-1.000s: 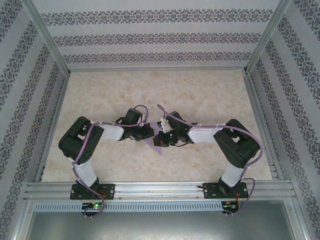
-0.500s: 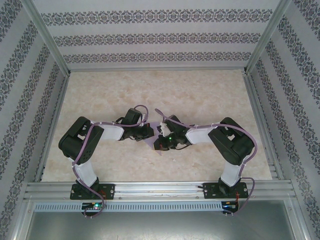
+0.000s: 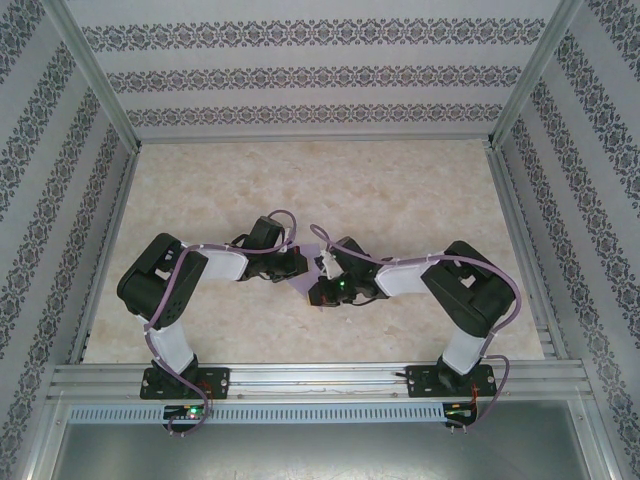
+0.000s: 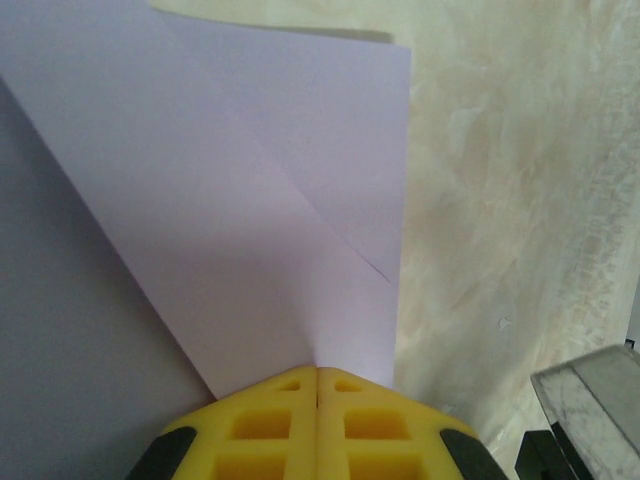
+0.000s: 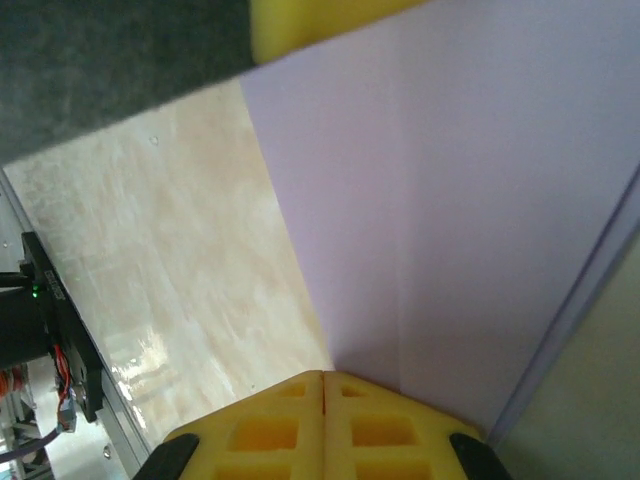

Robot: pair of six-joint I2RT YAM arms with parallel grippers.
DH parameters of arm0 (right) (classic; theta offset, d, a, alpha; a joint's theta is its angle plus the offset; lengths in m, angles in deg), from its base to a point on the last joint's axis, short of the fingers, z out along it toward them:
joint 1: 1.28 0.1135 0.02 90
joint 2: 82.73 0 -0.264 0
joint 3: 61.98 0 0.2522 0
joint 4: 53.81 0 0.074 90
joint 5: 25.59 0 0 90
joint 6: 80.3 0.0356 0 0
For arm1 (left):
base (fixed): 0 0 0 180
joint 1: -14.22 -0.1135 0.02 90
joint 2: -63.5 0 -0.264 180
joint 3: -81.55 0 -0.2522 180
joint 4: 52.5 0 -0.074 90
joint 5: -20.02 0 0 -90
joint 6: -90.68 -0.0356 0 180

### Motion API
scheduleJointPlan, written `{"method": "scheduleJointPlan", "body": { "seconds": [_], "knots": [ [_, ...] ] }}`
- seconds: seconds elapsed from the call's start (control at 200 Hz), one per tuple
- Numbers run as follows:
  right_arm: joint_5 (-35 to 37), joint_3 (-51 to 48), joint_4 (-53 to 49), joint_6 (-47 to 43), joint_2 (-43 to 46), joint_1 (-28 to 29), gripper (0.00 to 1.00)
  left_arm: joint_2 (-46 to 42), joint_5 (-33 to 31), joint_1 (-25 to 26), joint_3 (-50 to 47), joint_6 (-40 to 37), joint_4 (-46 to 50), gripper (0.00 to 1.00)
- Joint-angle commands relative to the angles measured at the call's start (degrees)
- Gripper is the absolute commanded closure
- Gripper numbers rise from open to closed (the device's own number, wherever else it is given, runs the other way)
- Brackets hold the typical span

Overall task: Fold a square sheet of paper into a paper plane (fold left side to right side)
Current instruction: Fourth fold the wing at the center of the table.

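On the marbled table (image 3: 420,190), one folded lilac sheet (image 4: 300,200) is pressed down by closed left fingers (image 4: 265,425) and right fingers (image 5: 270,430).

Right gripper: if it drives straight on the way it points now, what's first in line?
The lilac paper that the right gripper is pressing on lies straight ahead. Past it, probably the yellow fingers of the left gripper at the sheet's far edge; depth is unclear.
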Motion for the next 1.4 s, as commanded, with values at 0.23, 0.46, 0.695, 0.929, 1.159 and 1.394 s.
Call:
{"method": "scheduleJointPlan", "body": {
  "seconds": [0.23,0.46,0.695,0.929,1.159,1.394],
  "knots": [
    [-0.92,-7.33,-7.55,0.66,3.61,2.11,1.00,1.08,-6.70,0.26,-1.62,-0.10,5.41,1.00],
    [-3.16,-7.17,-9.23,-0.58,11.60,-0.39,1.00,0.62,-6.40,0.48,-1.67,-0.23,5.31,1.00],
    [-2.60,0.00,-7.13,-2.15,8.94,-1.67,1.00,0.60,-6.33,0.51,-1.75,-0.18,5.04,1.00],
    [3.04,7.85,-4.39,-2.97,-0.47,-2.69,1.00,0.53,-5.94,0.51,-1.83,-0.18,5.14,1.00],
    [4.70,10.83,-4.29,-4.63,-4.83,-3.78,1.00,0.24,-6.08,0.53,-1.71,-0.10,5.13,1.00],
    [4.01,9.25,-6.36,-5.30,-6.55,-3.15,1.00,0.59,-6.28,0.55,-1.49,0.11,5.34,1.00]
  ]
}}
